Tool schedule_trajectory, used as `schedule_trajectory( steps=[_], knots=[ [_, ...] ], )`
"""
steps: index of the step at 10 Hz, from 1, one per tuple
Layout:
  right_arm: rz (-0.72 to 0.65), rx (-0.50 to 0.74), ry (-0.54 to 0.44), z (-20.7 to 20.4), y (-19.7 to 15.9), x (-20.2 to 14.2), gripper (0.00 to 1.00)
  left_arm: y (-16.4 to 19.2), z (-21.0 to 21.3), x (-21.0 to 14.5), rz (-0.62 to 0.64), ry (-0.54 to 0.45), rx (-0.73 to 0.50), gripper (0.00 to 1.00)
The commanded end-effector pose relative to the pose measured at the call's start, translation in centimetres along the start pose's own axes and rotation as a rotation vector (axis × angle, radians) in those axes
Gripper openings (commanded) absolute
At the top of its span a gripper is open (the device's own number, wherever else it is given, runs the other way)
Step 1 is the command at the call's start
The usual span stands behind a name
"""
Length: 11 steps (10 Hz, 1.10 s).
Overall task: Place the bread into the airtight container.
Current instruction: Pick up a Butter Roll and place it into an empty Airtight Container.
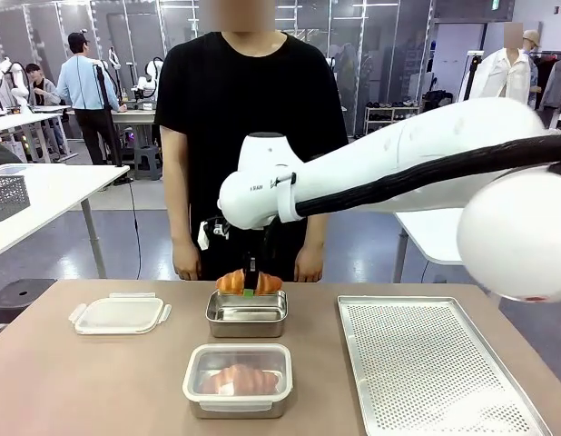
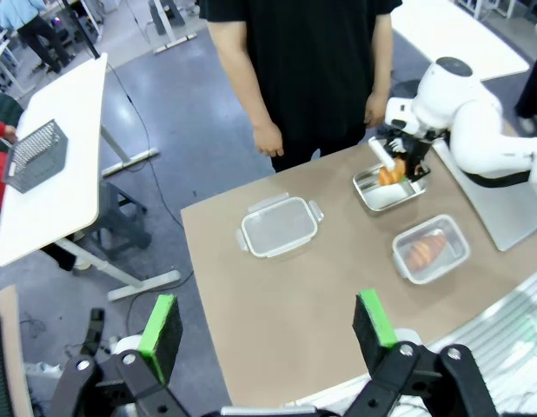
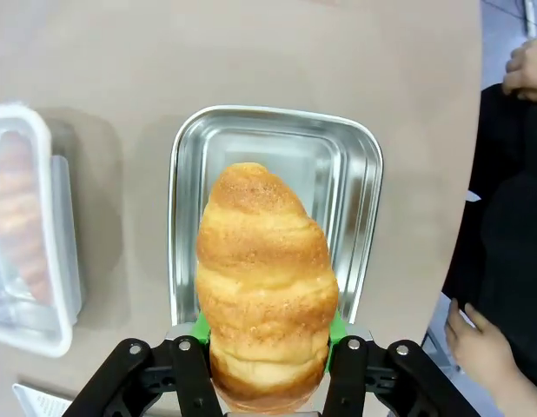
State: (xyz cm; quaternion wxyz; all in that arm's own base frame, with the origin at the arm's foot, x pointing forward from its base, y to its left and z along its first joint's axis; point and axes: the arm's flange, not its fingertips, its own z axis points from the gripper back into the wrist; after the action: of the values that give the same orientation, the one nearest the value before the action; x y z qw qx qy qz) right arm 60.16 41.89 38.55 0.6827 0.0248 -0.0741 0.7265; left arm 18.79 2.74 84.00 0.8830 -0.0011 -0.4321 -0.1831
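Golden bread (image 3: 267, 287) sits clenched in your right pincer (image 3: 268, 328), just above the open steel container (image 3: 360, 217) on the bench (image 3: 251, 52); your left pincer (image 2: 267, 330) hangs released, high above it.

Right hand (image 3: 268, 328) clamping 1 bread roll (image 3: 267, 278) above an open steel container (image 3: 360, 174); a lidded container (image 3: 29, 226) holding 1 more lies beside it on the tabletop (image 3: 251, 52).

bread (image 3: 267, 287) golden-brown, banded crust; far container (image 3: 277, 143) bare silver steel; tabletop (image 1: 99, 381) tan; tray (image 1: 426, 363) on right silver, perforated dot grid; left gripper (image 2: 267, 304) pads (image 2: 160, 326) green; person's shirt (image 1: 253, 100) black.
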Motion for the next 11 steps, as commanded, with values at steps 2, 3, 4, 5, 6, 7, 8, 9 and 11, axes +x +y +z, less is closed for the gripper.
schedule_trajectory(
  steps=[2, 3, 4, 5, 6, 7, 8, 9, 11],
  knots=[
    [-0.032, 0.021, 0.063, -1.6, -1.7, 1.6, 0.62, 0.1, 0.0, 0.1, 0.0, 0.0, 0.001, 1.0],
    [-0.036, 0.033, 0.07, -2.5, -2.0, 1.7, 0.62, 0.1, 0.0, 0.1, 0.0, 0.0, 0.001, 1.0],
    [-0.037, 0.048, 0.084, -3.5, -2.4, 1.8, 0.62, 0.1, 0.0, 0.1, 0.0, 0.0, 0.001, 1.0],
    [-0.049, 0.057, 0.084, -4.1, -2.7, 1.8, 0.6, 0.1, 0.0, 0.1, 0.0, 0.0, 0.001, 1.0],
    [-0.053, 0.067, 0.089, -4.3, -2.6, 1.7, 0.64, 0.1, 0.0, 0.1, 0.0, 0.0, 0.001, 1.0],
    [-0.052, 0.064, 0.089, -4.4, -2.5, 1.7, 0.75, 0.1, 0.0, 0.1, 0.0, 0.0, 0.001, 1.0],
    [-0.058, 0.064, 0.085, -4.3, -2.4, 1.7, 0.8, 0.1, 0.0, 0.1, 0.0, 0.0, 0.001, 1.0],
    [-0.06, 0.056, 0.09, -4.1, -2.1, 1.8, 0.9, 0.1, 0.0, 0.1, 0.0, 0.0, 0.001, 1.0],
    [-0.064, 0.047, 0.09, -3.4, -2.0, 1.6, 1.0, 0.1, 0.0, 0.1, 0.0, 0.0, 0.001, 1.0]
  ],
)
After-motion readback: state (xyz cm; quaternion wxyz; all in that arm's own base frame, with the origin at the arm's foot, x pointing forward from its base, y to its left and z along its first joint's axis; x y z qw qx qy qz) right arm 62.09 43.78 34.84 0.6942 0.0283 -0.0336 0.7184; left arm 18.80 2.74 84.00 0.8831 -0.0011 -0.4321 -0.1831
